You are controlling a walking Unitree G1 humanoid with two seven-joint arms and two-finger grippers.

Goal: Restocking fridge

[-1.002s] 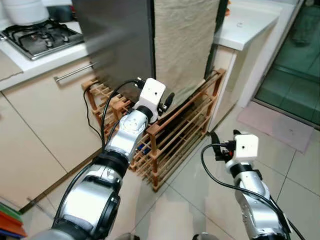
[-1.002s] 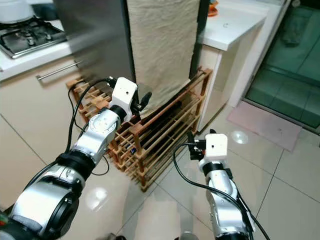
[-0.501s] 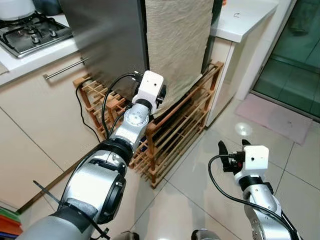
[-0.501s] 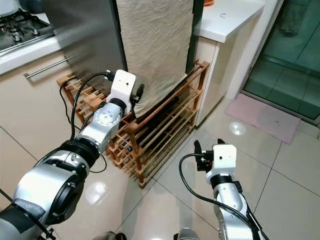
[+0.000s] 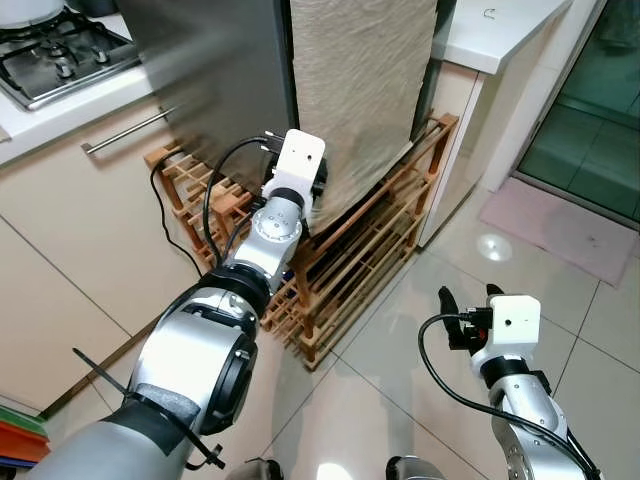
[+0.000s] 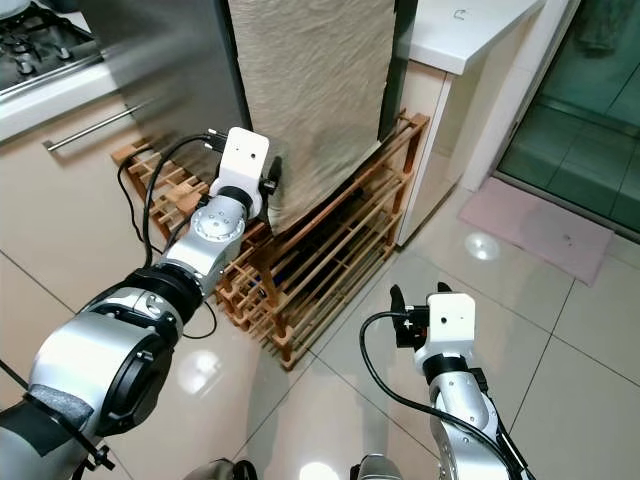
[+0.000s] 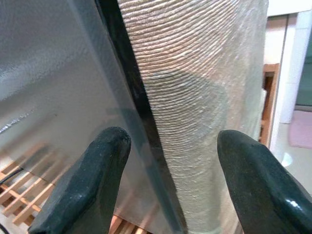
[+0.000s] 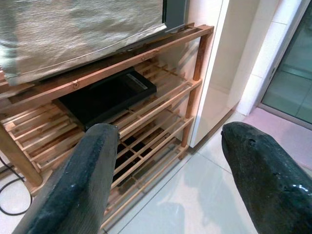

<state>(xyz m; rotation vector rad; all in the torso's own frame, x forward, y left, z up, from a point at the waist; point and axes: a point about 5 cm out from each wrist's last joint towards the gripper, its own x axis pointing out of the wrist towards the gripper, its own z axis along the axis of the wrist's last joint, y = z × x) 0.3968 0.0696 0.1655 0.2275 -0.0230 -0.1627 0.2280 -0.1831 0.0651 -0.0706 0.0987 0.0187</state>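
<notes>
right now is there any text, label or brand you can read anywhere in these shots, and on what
None can be read.
The fridge shows no lettering on its steel side or on the cloth cover over its front.
The black flat item on the wooden rack carries a faint mark, too blurred to read.

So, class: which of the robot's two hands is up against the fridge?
The left hand, fingers open astride the dark fridge door edge; the right hand hangs low over the floor tiles.

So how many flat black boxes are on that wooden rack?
1 that shows: the flat black box lies on an upper shelf of the wooden rack, under the hanging cloth. Others may be hidden.
</notes>
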